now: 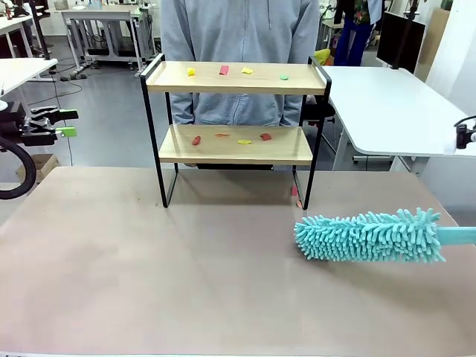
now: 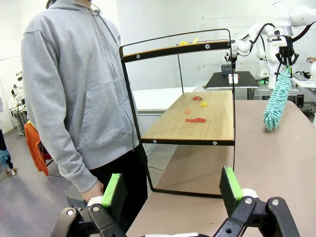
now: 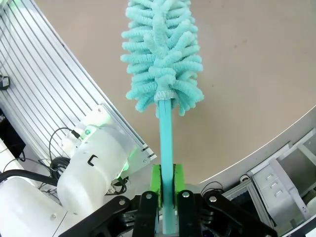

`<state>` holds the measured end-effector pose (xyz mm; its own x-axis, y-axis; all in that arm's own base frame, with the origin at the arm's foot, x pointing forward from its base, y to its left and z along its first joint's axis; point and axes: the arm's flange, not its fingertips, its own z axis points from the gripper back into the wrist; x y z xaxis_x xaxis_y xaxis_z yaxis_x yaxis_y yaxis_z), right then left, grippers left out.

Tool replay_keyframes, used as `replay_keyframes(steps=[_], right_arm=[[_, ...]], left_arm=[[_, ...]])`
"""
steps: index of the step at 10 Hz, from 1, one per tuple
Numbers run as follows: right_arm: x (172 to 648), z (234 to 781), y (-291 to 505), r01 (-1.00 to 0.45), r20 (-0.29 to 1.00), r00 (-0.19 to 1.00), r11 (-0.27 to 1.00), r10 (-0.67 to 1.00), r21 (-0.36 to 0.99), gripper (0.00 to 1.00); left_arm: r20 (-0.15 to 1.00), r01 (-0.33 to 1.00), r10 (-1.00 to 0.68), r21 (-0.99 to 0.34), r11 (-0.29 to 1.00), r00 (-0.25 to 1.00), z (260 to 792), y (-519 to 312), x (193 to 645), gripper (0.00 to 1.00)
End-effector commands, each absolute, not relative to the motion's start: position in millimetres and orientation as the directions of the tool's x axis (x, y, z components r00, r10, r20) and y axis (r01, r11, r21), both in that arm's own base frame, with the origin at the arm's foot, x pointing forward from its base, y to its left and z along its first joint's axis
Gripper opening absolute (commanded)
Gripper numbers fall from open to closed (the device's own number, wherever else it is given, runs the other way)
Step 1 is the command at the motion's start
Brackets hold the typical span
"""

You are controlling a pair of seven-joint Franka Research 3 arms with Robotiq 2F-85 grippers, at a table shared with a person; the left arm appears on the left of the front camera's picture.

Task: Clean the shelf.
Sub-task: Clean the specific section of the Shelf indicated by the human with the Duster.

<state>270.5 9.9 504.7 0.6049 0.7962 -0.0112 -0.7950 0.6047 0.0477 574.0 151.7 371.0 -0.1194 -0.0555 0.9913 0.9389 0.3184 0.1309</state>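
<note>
Currently the right gripper (image 3: 167, 178) is clamped narrow on the turquoise handle of the duster (image 1: 368, 236). The fluffy head lies level and low over the table (image 1: 186, 275); whether it touches the surface I cannot tell. The shelf (image 1: 238, 87) stands just past the duster's tip, farther across the table and to its left. Its nearest black leg is close to the tip but apart from it. Coloured scraps (image 1: 224, 70) lie on both wood boards, above the duster's level.

Recommended procedure, as I judge it:
- Raise the head to board height before moving in.
- Enter between the frame posts.
- Draw the fibres along the board so the scraps leave at one end.
- Keep the handle clear of the thin frame; the rack looks light and could shift.

The left gripper (image 2: 171, 186) hangs well beyond the duster's tip, jaws wide and empty. The table is matt beige. A person (image 1: 238, 30) in a grey hooded top stands behind the shelf, with white tables farther back.
</note>
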Motion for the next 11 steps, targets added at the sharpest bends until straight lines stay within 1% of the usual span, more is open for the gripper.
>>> replay_keyframes(steps=[1, 11], right_arm=[[273.6, 506.9, 8.8, -0.789, 0.0, 0.614, 0.613, 0.789, 0.039, 0.13], [273.6, 506.9, 8.8, -0.789, 0.0, 0.614, 0.613, 0.789, 0.039, 0.13]], left_arm=[[0.991, 0.939, -0.062, 0.135, 0.317, -0.121, 373.5, 151.5, 572.5, 1.0], [0.991, 0.939, -0.062, 0.135, 0.317, -0.121, 373.5, 151.5, 572.5, 1.0]])
